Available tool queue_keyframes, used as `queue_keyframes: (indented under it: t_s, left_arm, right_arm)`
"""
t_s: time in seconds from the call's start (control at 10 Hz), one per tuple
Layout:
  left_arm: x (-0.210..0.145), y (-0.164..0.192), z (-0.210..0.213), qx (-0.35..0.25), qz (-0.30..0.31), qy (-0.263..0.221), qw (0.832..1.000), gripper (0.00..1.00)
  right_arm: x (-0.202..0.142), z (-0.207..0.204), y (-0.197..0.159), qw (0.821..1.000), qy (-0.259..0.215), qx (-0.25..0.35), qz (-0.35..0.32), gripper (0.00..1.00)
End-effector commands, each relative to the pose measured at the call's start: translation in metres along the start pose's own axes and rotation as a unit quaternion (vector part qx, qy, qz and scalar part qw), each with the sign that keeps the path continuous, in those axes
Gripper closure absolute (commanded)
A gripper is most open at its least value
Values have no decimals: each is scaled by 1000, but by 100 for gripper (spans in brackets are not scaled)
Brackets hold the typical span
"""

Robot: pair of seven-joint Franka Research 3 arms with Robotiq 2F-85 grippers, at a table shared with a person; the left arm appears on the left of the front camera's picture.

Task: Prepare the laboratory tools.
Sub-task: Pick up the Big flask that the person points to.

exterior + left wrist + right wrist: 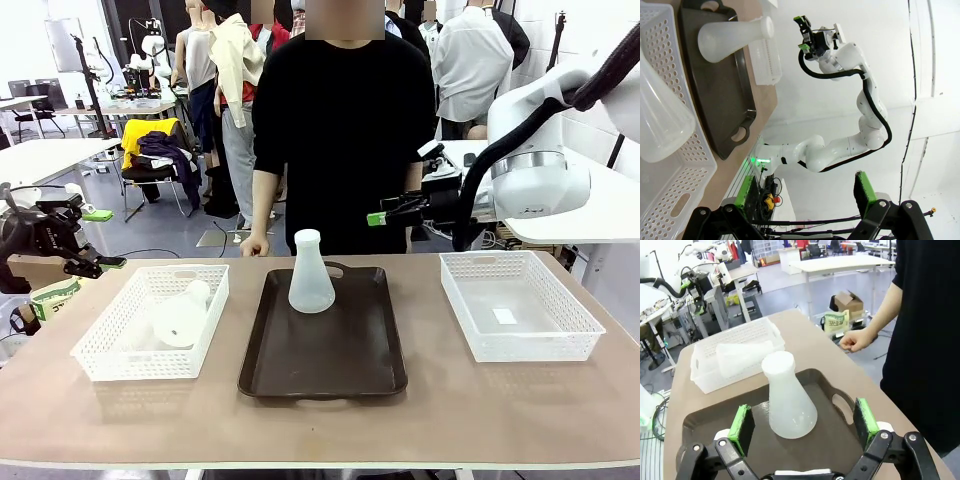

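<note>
One frosted-white conical flask [311, 275] stands upright at the far end of the dark brown tray [325, 360]. A second flask [180, 316] lies on its side in the left white basket [110, 350]. My left gripper [104, 238] hovers open off the table's left edge, apart from both. My right gripper [385, 212] hangs open above the far edge, right of the tray. In the right wrist view its fingers [742, 422] stand wide in front of the upright flask [788, 400]. The left wrist view shows the lying flask [662, 125] and the standing one [730, 37] beyond my open left gripper [805, 195].
An empty white lattice basket [520, 305] sits at the right of the table. A person in black stands at the far side with a hand [255, 245] resting on the table edge behind the tray. The near strip of the table is bare.
</note>
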State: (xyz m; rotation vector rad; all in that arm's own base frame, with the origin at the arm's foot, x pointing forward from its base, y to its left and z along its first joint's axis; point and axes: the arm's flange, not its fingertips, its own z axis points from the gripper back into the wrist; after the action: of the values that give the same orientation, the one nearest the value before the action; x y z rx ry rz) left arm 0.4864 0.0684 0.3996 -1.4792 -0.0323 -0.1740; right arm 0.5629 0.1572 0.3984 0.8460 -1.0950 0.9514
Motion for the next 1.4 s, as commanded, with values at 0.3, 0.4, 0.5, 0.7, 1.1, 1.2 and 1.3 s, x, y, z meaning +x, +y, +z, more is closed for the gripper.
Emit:
queue_keyframes:
  t_s: [0.3,0.4,0.5,0.7,1.1,1.2,1.3]
  left_arm:
    - [-2,-1,1,8,-2,5,1000,0]
    - [-2,-1,1,8,-2,5,1000,0]
    - [-2,-1,1,8,-2,5,1000,0]
    - [-2,-1,1,8,-2,5,1000,0]
    - [-2,-1,1,8,-2,5,1000,0]
    - [-2,-1,1,8,-2,5,1000,0]
    - [-2,-1,1,8,-2,5,1000,0]
  right_arm:
    - [0,-2,-1,1000,6,5,-3,0]
    - [0,-2,-1,1000,6,5,-3,0]
    - [0,-2,-1,1000,6,5,-3,0]
    - [0,-2,-1,1000,6,5,-3,0]
    - [0,-2,-1,1000,6,5,-3,0]
    - [0,-2,-1,1000,6,5,-3,0]
    - [0,-2,-1,1000,6,5,-3,0]
